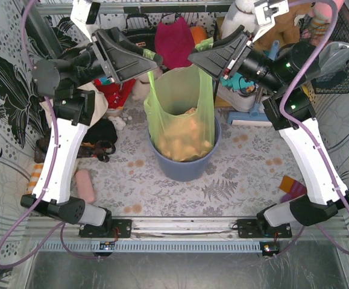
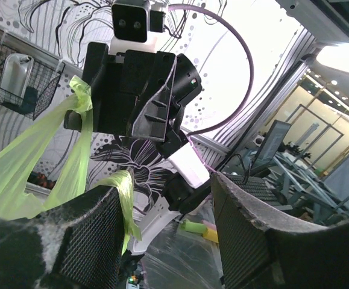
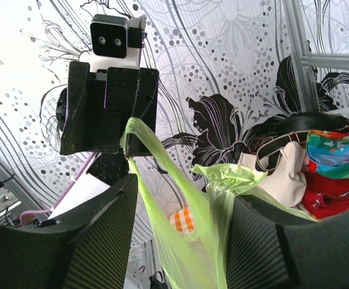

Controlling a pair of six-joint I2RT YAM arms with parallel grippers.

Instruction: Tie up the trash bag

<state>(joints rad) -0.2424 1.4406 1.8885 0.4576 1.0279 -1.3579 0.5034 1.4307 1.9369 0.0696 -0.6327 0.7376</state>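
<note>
Hooking one trash bag (image 1: pixel 183 99) handle over a finger each: my left pincer (image 1: pixel 152 60) and right pincer (image 1: pixel 199 62) both stand spread; bag hangs below, between them, inside the blue bin (image 1: pixel 186 170).

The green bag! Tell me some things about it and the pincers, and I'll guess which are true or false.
1. The trash bag stands inside the round blue bin. True.
2. The bag is empty. False: crumpled tan paper shows through it.
3. The left pincer and the right pincer each have green plastic from the bag's top hanging on them. True.
4. The bag's top is already knotted. False: its two ends are apart, one at each pincer.
</note>
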